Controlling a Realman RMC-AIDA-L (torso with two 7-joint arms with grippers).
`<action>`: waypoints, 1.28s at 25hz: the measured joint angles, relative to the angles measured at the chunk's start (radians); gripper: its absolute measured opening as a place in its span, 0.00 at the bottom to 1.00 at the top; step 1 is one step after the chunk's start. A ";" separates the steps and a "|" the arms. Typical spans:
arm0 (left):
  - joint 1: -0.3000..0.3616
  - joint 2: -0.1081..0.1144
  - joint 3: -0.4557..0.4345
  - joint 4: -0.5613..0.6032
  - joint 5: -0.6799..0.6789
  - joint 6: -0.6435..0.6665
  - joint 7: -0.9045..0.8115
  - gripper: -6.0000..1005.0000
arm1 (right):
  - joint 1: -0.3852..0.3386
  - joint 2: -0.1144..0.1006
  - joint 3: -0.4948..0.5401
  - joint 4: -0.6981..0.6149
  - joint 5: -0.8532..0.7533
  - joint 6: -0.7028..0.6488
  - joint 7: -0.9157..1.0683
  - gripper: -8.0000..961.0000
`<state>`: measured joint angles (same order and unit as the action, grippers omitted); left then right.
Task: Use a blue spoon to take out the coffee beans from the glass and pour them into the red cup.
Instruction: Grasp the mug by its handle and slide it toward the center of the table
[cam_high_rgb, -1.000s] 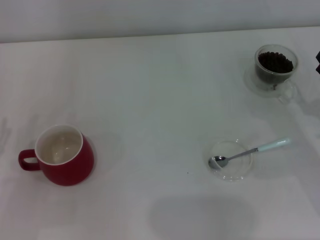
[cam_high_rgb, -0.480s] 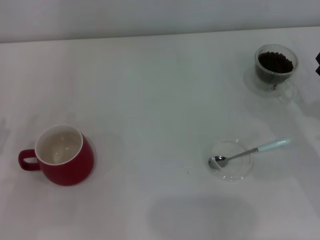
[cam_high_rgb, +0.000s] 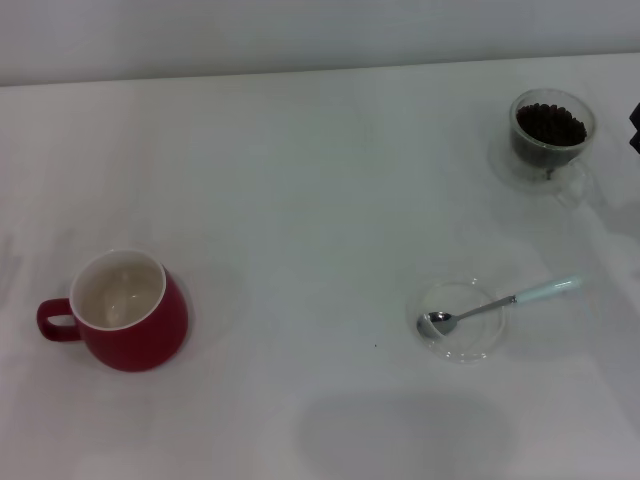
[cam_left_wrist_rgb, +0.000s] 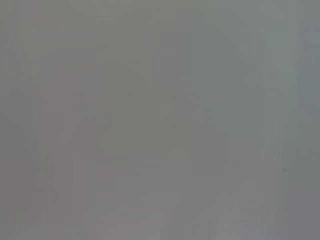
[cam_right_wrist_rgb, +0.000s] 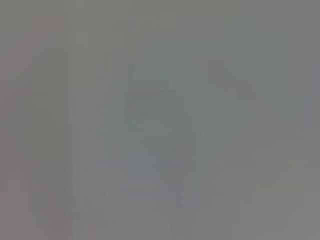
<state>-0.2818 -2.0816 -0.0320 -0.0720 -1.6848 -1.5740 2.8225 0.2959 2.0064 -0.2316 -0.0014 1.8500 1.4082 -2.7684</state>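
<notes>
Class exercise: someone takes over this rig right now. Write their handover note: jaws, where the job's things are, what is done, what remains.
Jaws: only the right gripper's tip is in view, at the right edge.
Blue spoon: bowl on the clear saucer, handle pointing to the robot's right.
Glass: far right, coffee beans inside.
Red cup: near left, upright, no beans visible inside.
Done: nothing.
Left: pick up spoon, scoop beans, pour into cup.

No legible text, label or number anywhere (wrist views blank).
</notes>
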 joint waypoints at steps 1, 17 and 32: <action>-0.001 0.000 0.001 0.000 0.000 0.001 0.000 0.87 | 0.000 0.000 0.000 0.000 0.000 0.000 0.000 0.90; 0.059 -0.006 0.008 -0.030 0.052 0.121 0.001 0.87 | 0.006 0.002 -0.005 0.000 -0.005 -0.028 -0.001 0.90; 0.144 -0.008 0.009 -0.103 0.229 0.189 0.003 0.87 | 0.002 0.002 -0.012 0.000 -0.009 -0.046 0.000 0.90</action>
<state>-0.1377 -2.0893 -0.0231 -0.1745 -1.4555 -1.3851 2.8254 0.2976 2.0080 -0.2439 -0.0015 1.8407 1.3620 -2.7687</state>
